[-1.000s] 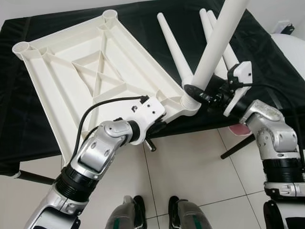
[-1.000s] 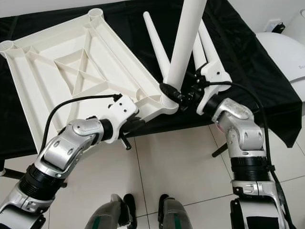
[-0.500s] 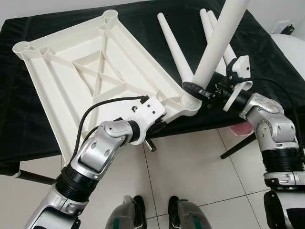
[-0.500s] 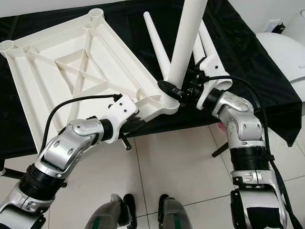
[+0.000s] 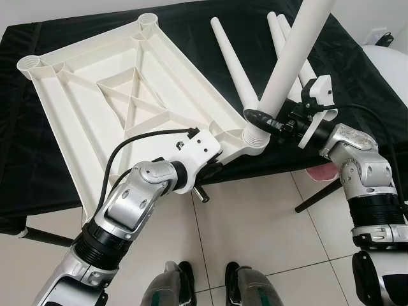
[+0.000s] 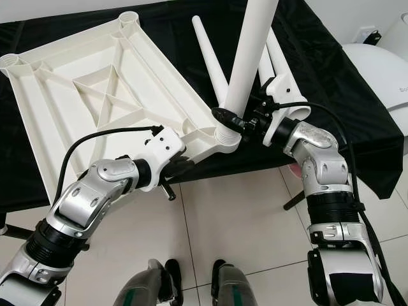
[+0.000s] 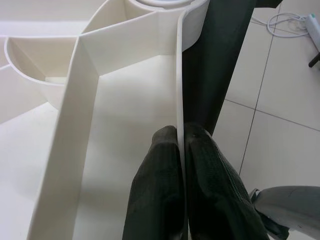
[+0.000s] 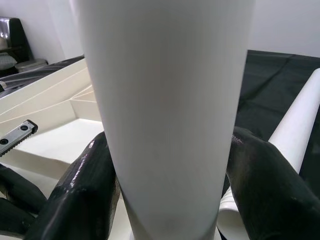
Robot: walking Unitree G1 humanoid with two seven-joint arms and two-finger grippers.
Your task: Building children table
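Left gripper (image 7: 180,145) is clamped on the tabletop's (image 5: 121,95) near rim, bracing it on the black table (image 5: 38,185). Right gripper (image 5: 271,122) grips the leg (image 5: 290,57) at its base, directly over the corner socket (image 5: 255,137). The leg's axis leans up and away; thread seating appears partial.

The upright table leg (image 5: 290,60) is running off the head view's top edge, hiding its upper end; the left gripper (image 7: 181,145) is covering part of the tabletop rim (image 7: 180,75)
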